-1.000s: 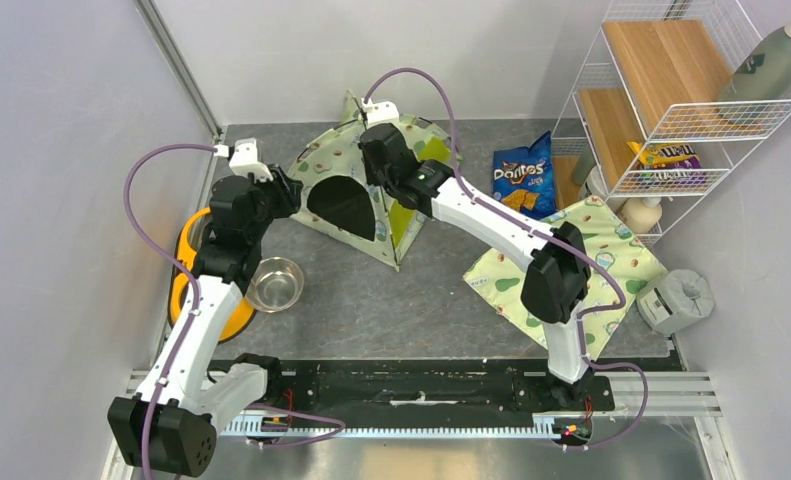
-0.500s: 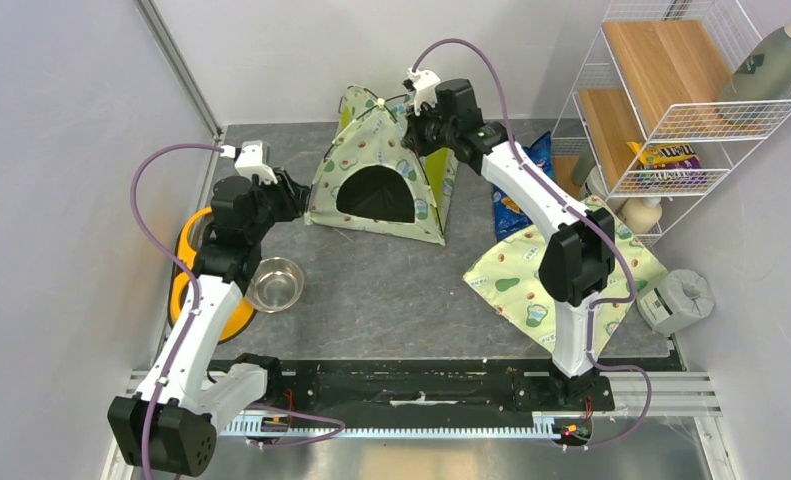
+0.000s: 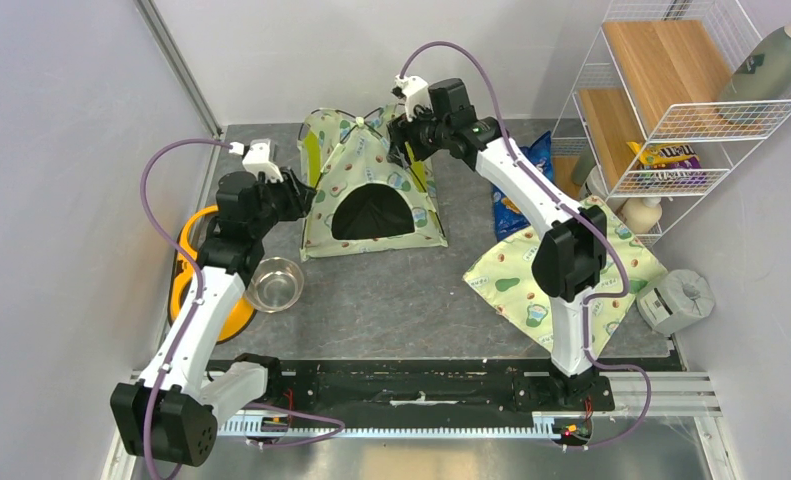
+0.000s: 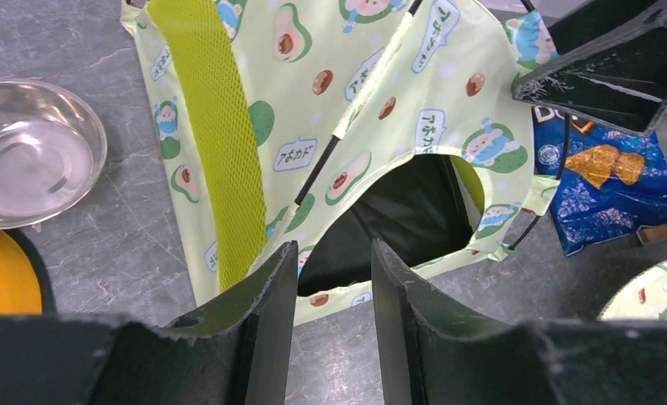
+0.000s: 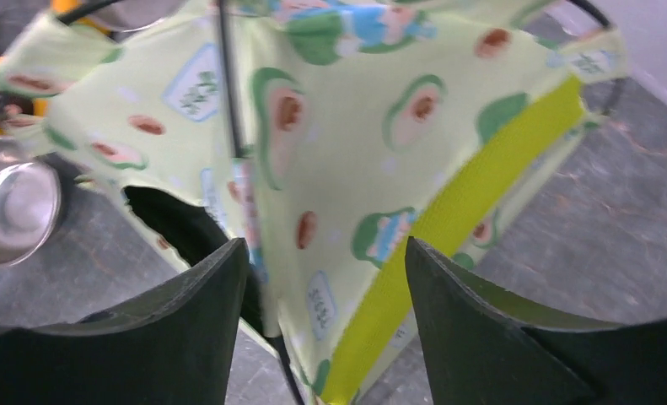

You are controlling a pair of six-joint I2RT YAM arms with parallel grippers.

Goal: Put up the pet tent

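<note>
Both by pet tent (image 3: 369, 172): left hand (image 3: 297, 190), right hand (image 3: 401, 128).

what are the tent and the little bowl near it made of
The pet tent looks like thin matte printed fabric, softly creased, with lime mesh panels showing an open weave, on thin black poles, maybe fibreglass or plastic. The bowl looks like polished metal, likely steel: it mirrors light.

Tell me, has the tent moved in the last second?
Yes. The pet tent turned counterclockwise, then edged slightly left, away from the chip bag.
</note>
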